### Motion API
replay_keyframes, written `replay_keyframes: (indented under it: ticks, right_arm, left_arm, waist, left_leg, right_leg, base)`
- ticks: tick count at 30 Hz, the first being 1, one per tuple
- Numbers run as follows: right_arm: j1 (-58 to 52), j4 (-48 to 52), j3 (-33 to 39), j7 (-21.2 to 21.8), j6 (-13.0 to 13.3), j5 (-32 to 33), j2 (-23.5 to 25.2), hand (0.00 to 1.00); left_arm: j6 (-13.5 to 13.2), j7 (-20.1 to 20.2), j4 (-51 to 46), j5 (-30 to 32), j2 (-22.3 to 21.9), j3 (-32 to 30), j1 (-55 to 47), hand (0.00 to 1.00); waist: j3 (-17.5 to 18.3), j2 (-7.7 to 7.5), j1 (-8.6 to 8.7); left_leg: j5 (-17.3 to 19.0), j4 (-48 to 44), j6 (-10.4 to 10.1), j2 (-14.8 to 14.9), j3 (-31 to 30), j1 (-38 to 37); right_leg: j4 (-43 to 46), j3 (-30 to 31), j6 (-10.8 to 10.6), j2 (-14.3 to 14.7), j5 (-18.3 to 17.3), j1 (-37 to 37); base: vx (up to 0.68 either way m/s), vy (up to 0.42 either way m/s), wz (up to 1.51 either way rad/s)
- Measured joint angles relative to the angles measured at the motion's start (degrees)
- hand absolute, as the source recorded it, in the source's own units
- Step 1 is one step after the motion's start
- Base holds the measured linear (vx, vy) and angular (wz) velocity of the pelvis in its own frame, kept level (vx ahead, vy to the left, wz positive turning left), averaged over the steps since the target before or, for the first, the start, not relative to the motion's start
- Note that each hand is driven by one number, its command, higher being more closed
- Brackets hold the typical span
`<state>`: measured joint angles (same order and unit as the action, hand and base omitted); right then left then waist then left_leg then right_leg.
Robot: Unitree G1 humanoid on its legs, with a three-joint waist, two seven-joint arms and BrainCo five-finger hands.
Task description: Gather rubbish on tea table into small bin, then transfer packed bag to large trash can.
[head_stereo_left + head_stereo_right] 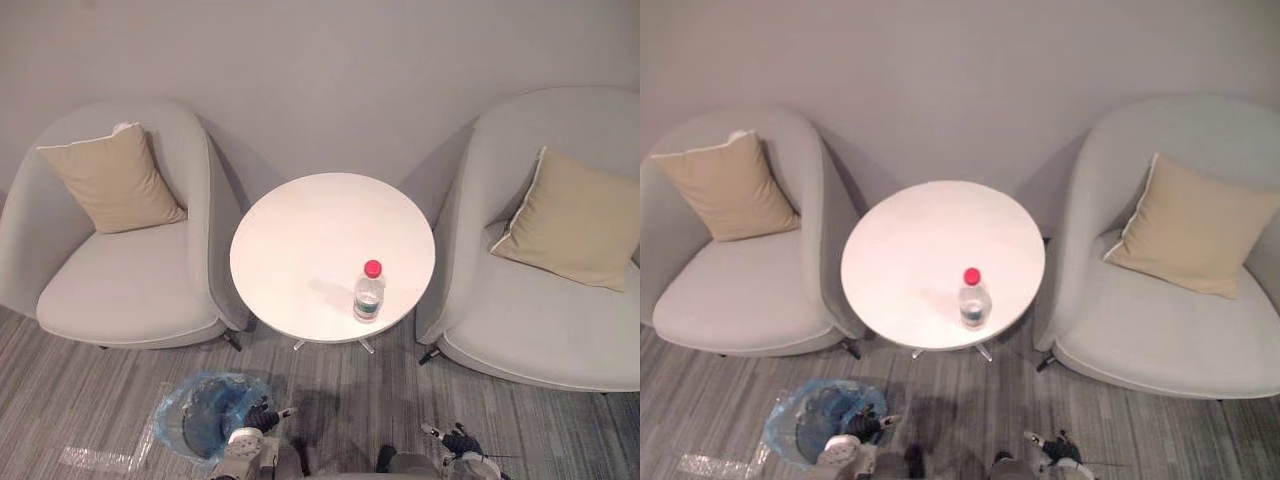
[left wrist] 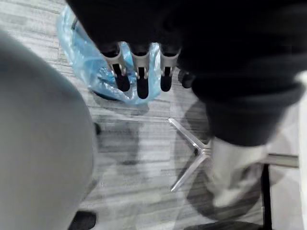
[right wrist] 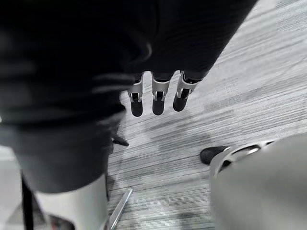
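Here the one piece of rubbish to be seen is a clear plastic bottle (image 1: 369,294) with a red cap (image 1: 372,268). It stands upright on the round white tea table, on the near right part of the top, close to the rim and well apart from both arms. Nothing touches it.

The small bin (image 1: 205,418) sits on the floor just beyond the left robot hand (image 2: 138,75), to the near left of the table. It is lined with a blue plastic bag (image 2: 84,55) whose loose edge spills out over the rim. A strip of clear film (image 1: 95,460) lies flat on the carpet beside it.

The left robot hand hangs low above the floor with its fingers straight and side by side, holding nothing; their dark tips point toward the blue bag without touching it. The right robot hand (image 3: 157,98) hangs low on the other side, fingers likewise straight and empty, over bare carpet.

One of the table's slim metal feet (image 2: 189,160) shows on the grey striped carpet (image 1: 340,395). A pale grey armchair (image 1: 120,285) stands to the left of the table and another (image 1: 540,335) to the right, each with a beige cushion (image 1: 110,180) (image 1: 575,220) leaning on its back. A plain grey wall (image 1: 320,70) rises behind.
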<state>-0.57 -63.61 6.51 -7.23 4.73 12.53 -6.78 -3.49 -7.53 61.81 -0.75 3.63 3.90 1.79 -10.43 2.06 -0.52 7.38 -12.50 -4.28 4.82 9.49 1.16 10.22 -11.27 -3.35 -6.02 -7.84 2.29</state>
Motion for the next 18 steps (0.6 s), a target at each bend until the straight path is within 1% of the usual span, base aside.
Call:
replay_keyframes:
  ticks: [2, 3, 5, 9, 10, 11, 12, 13, 15, 18]
  right_arm:
    - [-0.1, 0.5, -0.9, -0.2, 0.0, -2.0, 0.3, 0.0]
    - [-0.5, 1.6, -1.5, -0.4, 0.0, -3.4, 0.3, 0.0]
    - [-1.1, 4.2, -2.9, -0.7, -0.1, -5.2, -0.1, 0.0]
    - [-3.6, 17.7, -6.2, -1.4, 0.0, -9.1, -0.3, 0.0]
    - [-4.9, 24.2, -6.3, -1.7, 0.4, -10.7, -0.6, 0.0]
    - [-5.5, 26.2, -6.2, -1.8, 0.5, -11.1, -0.8, 0.0]
    - [-6.6, 31.0, -6.2, -2.0, 0.8, -12.7, -1.2, 0.0]
    - [-7.0, 33.6, -6.2, -2.0, 1.3, -13.1, -1.5, 0.0]
    - [-8.7, 40.4, -6.2, -2.4, 2.1, -15.9, -2.4, 0.0]
    - [-9.9, 44.3, -6.3, -2.7, 3.3, -19.1, -2.3, 0.0]
  left_arm:
    - [0.1, 0.0, 0.9, 0.8, 0.9, 0.2, -0.1, 0.0]
    - [0.2, 0.0, 1.0, 0.9, 1.4, 0.7, -0.4, 0.0]
    - [0.2, 0.0, 1.1, 1.2, 1.9, 0.7, -0.7, 0.0]
    - [0.1, 0.0, 0.8, 2.0, 1.8, 1.9, -1.5, 0.0]
    - [0.1, 0.0, 0.7, 2.4, 1.6, 2.2, -1.5, 0.0]
    - [0.1, 0.0, 0.6, 2.4, 1.6, 2.2, -1.5, 0.0]
    - [0.1, 0.0, 0.6, 2.7, 1.6, 2.2, -1.6, 0.0]
    - [0.1, 0.0, 0.6, 2.9, 1.6, 2.2, -1.6, 0.0]
    - [0.0, 0.0, 0.1, 3.3, 1.6, 2.3, -2.1, 0.0]
    - [0.0, 0.1, -0.5, 4.4, 2.0, 2.5, -2.6, 0.0]
  waist:
    - [0.2, -1.07, 0.02]
    - [0.4, -1.36, -0.06]
    - [0.4, -1.33, -0.02]
    - [1.6, -0.52, 0.19]
    - [1.7, -0.48, 0.3]
    - [1.7, -0.53, 0.37]
    - [1.9, -0.76, 0.37]
    - [2.0, -0.93, 0.36]
    - [2.4, -1.56, 0.38]
    - [3.1, -2.39, 0.47]
  left_leg:
    - [-0.3, 1.2, 0.5, -1.0, 0.2, -0.5]
    - [-0.7, 2.8, 1.1, -1.7, 0.4, -1.4]
    - [-1.2, 4.9, 1.7, -2.7, 0.3, -3.4]
    - [-2.2, 8.4, 1.8, -3.6, 0.6, -5.3]
    - [-2.4, 8.9, 1.7, -3.5, 0.5, -5.3]
    - [-2.6, 9.3, 1.7, -3.4, 0.5, -5.4]
    - [-2.8, 9.9, 1.6, -3.3, 0.4, -5.5]
    - [-2.8, 10.1, 1.6, -3.1, 0.3, -5.4]
    - [-3.0, 10.4, 1.5, -2.7, 0.3, -5.5]
    - [-3.0, 10.4, 1.5, -2.5, -0.1, -6.0]
  right_leg:
    - [-0.5, 0.5, -0.2, -0.7, 0.1, 0.0]
    - [-0.6, 0.8, -0.3, -1.2, 0.0, 0.2]
    - [-1.3, 1.1, -0.8, -1.9, -0.3, 1.3]
    - [-2.4, 1.5, -1.1, -1.9, -0.3, 1.7]
    - [-2.7, 1.5, -1.1, -1.6, -0.3, 1.7]
    - [-2.7, 1.5, -1.1, -1.5, -0.3, 1.7]
    - [-3.1, 1.6, -1.0, -1.2, -0.3, 1.7]
    - [-3.3, 1.6, -1.0, -1.1, -0.2, 1.8]
    - [-4.5, 1.9, -0.4, -0.5, 0.2, 2.4]
    - [-6.5, 2.2, -0.2, 0.0, 0.8, 3.8]
  base:
    - [0.08, 0.102, -0.02]
    - [0.05, 0.089, 0.08]
    - [0.06, 0.074, 0.06]
    - [0.06, 0.031, -0.04]
    - [0.06, -0.015, 0.0]
    - [0.06, -0.031, 0.02]
    - [0.05, -0.03, 0.01]
    - [0.07, -0.038, -0.01]
    - [0.08, -0.039, -0.05]
    - [0.06, -0.036, -0.03]
